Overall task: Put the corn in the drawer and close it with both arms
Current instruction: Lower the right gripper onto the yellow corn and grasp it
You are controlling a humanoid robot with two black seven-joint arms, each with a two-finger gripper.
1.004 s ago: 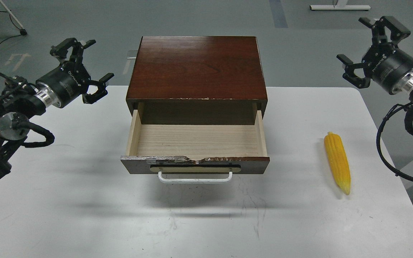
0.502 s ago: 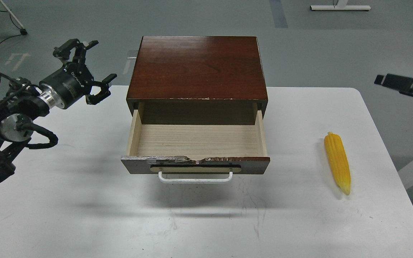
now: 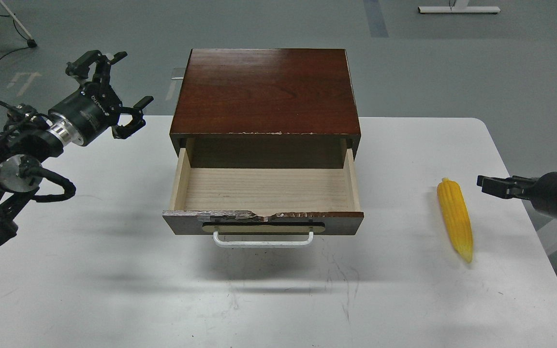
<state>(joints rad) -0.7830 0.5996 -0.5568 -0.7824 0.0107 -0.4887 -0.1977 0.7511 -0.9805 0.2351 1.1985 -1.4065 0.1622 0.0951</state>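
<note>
The drawer (image 3: 341, 223) is pulled open at the table's middle, with bare pale wood inside, a chipped front edge and a white bar handle (image 3: 263, 240). The yellow corn (image 3: 455, 220) lies on the table to the drawer's right, pointed tip toward me. My right gripper (image 3: 524, 165) comes in low from the right edge. One finger (image 3: 498, 186) reaches toward the corn's blunt far end, a short gap away, and the jaws look open and empty. My left gripper (image 3: 114, 90) hangs open and empty, left of the cabinet at its top's height.
The dark red-brown cabinet (image 3: 264, 92) that houses the drawer stands at the white table's (image 3: 114, 290) back middle. The table's right edge runs just beyond the corn. Floor, cables and a stand leg lie beyond the table's far edge.
My right arm has swung down from high at the back right, out of view and back in low beside the corn. My left gripper stayed still. The corn and drawer have not moved.
</note>
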